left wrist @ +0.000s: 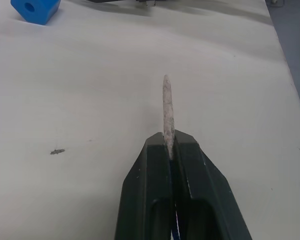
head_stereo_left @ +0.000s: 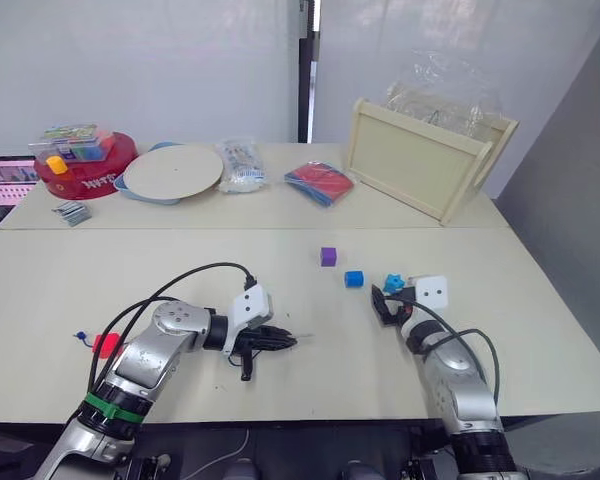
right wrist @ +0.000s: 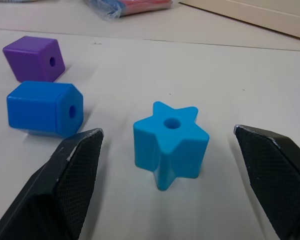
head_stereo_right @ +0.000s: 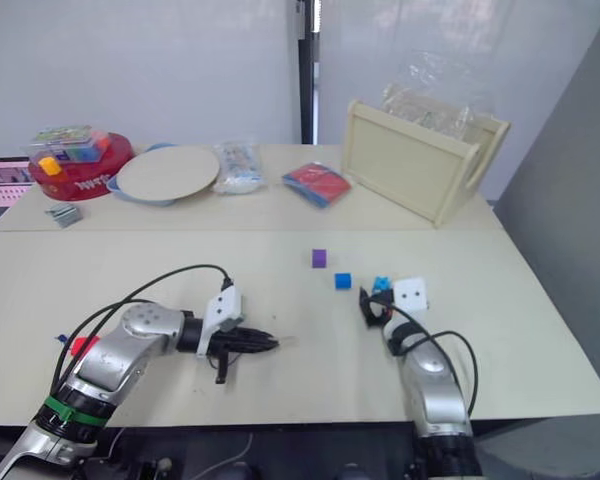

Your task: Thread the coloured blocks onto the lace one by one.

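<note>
A: Two grippers on the near table [head_stereo_left: 280,400]. Left gripper [left wrist: 171,145] is pinched tight on the lace tip [left wrist: 167,107], pale stiff needle sticking out past the fingertips, pointing right, low over the table.

B: Rest of the lace?

A: Can't trace it. Something red [head_stereo_left: 106,345] lies by the left elbow with a small blue bit beside it; can't tell what it is.

B: Right side?

A: Right gripper [right wrist: 170,165] spread wide, holding nothing, fingers either side of the blue star block [right wrist: 170,145] without touching it. Star sits hole-up on the table.

B: Other blocks?

A: Blue block [right wrist: 44,108] just left of the star, purple block [right wrist: 34,58] a bit farther left and back, both lying with holes sideways, all apart.

B: Far table?

A: Red tub [head_stereo_left: 85,165], round plate [head_stereo_left: 172,172], wooden tray [head_stereo_left: 425,150] on its side.
</note>
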Motion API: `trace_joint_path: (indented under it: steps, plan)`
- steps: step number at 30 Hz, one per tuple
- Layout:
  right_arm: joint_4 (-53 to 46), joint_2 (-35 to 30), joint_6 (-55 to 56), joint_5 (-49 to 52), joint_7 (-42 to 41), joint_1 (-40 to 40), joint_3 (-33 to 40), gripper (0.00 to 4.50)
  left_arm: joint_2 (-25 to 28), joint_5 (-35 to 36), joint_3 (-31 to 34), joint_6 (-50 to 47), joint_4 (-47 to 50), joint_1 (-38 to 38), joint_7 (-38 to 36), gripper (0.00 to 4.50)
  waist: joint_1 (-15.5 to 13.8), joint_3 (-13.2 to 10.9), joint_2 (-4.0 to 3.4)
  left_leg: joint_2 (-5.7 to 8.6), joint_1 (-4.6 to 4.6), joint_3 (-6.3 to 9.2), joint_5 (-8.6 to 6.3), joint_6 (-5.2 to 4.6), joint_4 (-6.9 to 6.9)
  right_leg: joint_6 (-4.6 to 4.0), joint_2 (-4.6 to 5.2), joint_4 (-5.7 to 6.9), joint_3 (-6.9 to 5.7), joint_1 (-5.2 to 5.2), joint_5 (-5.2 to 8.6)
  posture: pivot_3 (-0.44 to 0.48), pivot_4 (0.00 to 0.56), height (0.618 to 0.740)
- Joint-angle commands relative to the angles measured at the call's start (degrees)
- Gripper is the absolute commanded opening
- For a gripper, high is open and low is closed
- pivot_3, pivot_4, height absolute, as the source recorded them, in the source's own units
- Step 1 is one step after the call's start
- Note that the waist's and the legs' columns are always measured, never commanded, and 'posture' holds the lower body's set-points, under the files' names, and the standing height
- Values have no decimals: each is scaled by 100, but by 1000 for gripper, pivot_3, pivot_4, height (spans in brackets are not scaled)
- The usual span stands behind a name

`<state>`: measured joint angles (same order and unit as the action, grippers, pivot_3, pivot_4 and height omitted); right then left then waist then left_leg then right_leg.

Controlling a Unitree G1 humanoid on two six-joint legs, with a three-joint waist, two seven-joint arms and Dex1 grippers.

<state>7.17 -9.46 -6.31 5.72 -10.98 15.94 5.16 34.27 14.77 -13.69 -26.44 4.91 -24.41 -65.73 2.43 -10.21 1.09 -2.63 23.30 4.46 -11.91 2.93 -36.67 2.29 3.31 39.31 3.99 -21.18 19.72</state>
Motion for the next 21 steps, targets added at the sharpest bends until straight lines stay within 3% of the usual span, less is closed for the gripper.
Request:
trace_joint_path:
  steps: [1,8,14,17,21]
  plan:
    - [163,55,226,2,103,-9,73,3610,53,86,108,17,180,-27,26,0,3,0,0,0,-1,0,0,0,0,0,0,1,0,0,0,0,150,740]
    - [156,43,372,90,17,-38,77,1293,66,92,111,13,202,-20,45,0,3,0,0,-1,-1,0,0,0,0,0,-1,2,1,0,0,0,150,740]
    - [-457,-330,126,121,-297,-123,81,1290,58,97,114,17,190,-30,59,0,-21,-1,-3,0,3,0,0,0,0,0,1,1,0,0,0,0,150,740]
    - [-2013,-1702,-1328,602,-1718,-197,-181,1290,34,96,86,50,164,-32,53,0,-47,-20,-35,8,12,-1,0,0,-3,1,8,-3,1,-3,0,0,150,740]
    - [-2859,-2717,-2454,1153,-2519,-237,-268,1290,24,89,56,74,147,-38,42,0,-14,-17,-30,1,7,4,-2,-3,-4,5,-2,-6,-3,1,-1,0,150,740]
